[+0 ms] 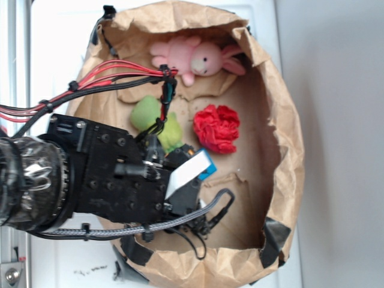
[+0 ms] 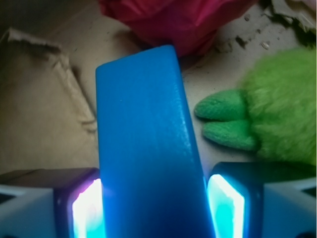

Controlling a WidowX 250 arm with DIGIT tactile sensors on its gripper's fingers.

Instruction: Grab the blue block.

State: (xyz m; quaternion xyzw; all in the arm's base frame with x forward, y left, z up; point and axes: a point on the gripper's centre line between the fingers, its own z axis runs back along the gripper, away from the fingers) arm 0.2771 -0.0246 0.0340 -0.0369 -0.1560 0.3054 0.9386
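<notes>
The blue block [image 1: 195,168] is a flat sky-blue bar lying tilted inside the brown paper bag [image 1: 292,156], just below the green plush toy [image 1: 150,114]. In the wrist view the blue block [image 2: 143,134] runs up the middle of the frame. My gripper [image 2: 156,210] is shut on its near end, and both glowing pads [image 2: 89,210] press against its long sides. From outside, my gripper [image 1: 180,180] and the black arm cover the block's lower left end.
A pink plush bunny [image 1: 192,57] lies at the back of the bag, with a red crumpled cloth [image 1: 217,127] right of the green toy [image 2: 267,109]. The red cloth [image 2: 173,20] sits just beyond the block's far end. Bag walls rise all round. Red and black cables [image 1: 108,75] cross the left rim.
</notes>
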